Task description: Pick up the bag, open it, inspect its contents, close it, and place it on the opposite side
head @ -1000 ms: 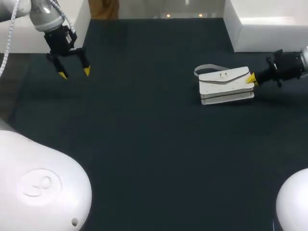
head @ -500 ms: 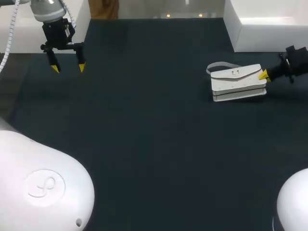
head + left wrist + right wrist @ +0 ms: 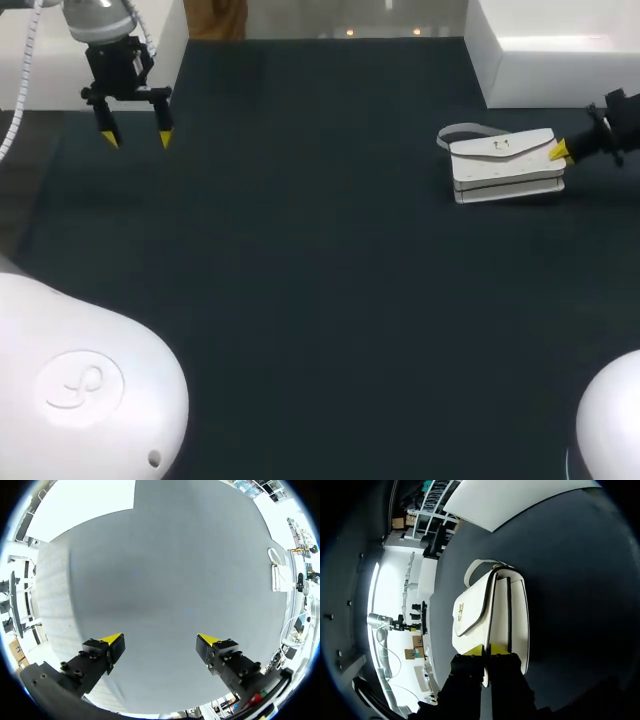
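Just one white handbag (image 3: 505, 165), one strap (image 3: 458, 133), one clasp (image 3: 500, 146). Two grippers out there: left gripper (image 3: 135, 140), right gripper (image 3: 560, 151). Four yellow fingertips (image 3: 165, 139) all told. One dark table (image 3: 320, 300) underneath it all.

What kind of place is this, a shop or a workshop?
Probably a robotics lab or test bench: over a plain dark table, the left gripper hangs open while the right gripper pinches the edge of a white handbag.
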Robot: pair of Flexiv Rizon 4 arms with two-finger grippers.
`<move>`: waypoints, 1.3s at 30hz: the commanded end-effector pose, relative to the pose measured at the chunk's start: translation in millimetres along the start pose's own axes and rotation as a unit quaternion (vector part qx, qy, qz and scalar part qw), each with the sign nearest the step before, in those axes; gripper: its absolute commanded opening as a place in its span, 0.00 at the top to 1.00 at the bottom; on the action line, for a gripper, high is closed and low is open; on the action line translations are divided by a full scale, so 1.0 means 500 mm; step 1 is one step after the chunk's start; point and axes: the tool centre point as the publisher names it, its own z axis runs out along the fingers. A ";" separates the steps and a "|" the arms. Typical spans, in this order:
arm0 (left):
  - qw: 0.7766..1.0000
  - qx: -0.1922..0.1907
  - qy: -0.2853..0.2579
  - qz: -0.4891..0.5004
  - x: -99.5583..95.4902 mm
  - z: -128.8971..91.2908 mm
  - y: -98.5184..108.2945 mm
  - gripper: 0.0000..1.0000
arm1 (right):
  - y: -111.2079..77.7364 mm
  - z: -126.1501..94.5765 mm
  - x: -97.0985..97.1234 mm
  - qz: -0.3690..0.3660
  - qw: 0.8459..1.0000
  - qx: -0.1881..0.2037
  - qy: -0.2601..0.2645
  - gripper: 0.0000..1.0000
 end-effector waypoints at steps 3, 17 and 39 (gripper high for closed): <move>1.000 0.012 -0.016 -0.007 -0.017 -0.013 0.010 0.00 | 0.044 -0.061 -0.034 -0.002 1.000 -0.006 0.001 1.00; 0.998 0.043 -0.039 -0.024 -0.068 -0.022 0.018 0.00 | 0.117 -0.146 -0.104 -0.003 0.999 -0.032 -0.001 1.00; 0.998 0.043 -0.039 -0.024 -0.068 -0.022 0.018 0.00 | 0.210 -0.223 -0.171 -0.006 1.000 0.014 0.005 1.00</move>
